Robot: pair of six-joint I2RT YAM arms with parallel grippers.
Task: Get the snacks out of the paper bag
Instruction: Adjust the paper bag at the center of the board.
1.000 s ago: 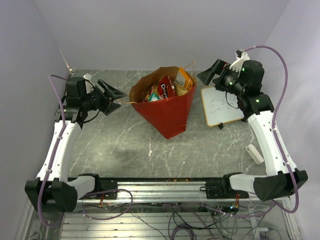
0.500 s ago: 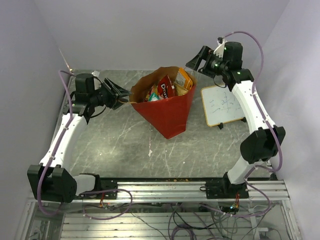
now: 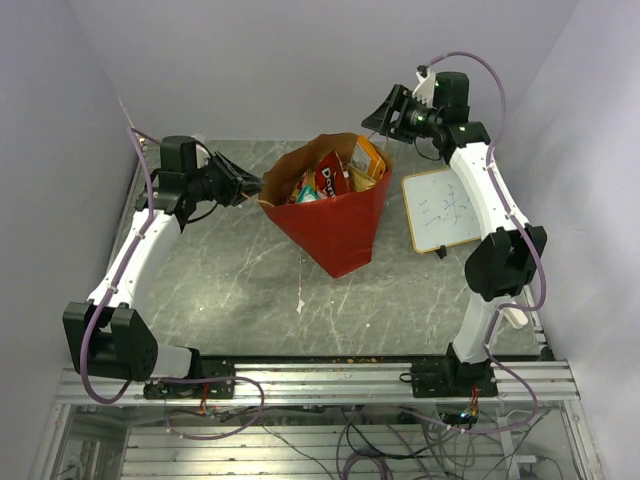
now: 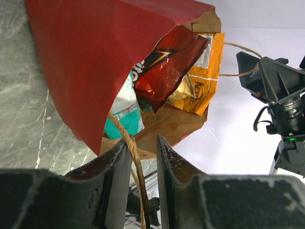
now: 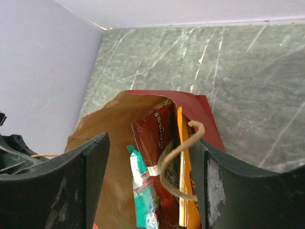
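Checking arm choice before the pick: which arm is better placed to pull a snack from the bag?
Right. The right fingers hang open above the paper bag, snacks below; left fingers straddle its twine handle.

Top cam sits high behind the arm bases, angled down over the whole table (image 3: 230, 290). The paper bag (image 3: 335, 225) is mid-frame and well away. Left wrist cam is well above the table, right at the bag's mouth. It looks across at the right arm (image 4: 285, 129), w/ the left gripper (image 4: 142, 143) along its bottom edge. Right wrist cam hangs close above the bag, looking down into it btwn the right gripper (image 5: 150, 140) fingers. All 3 share the bag's open mouth & the snacks (image 3: 330, 178) inside.
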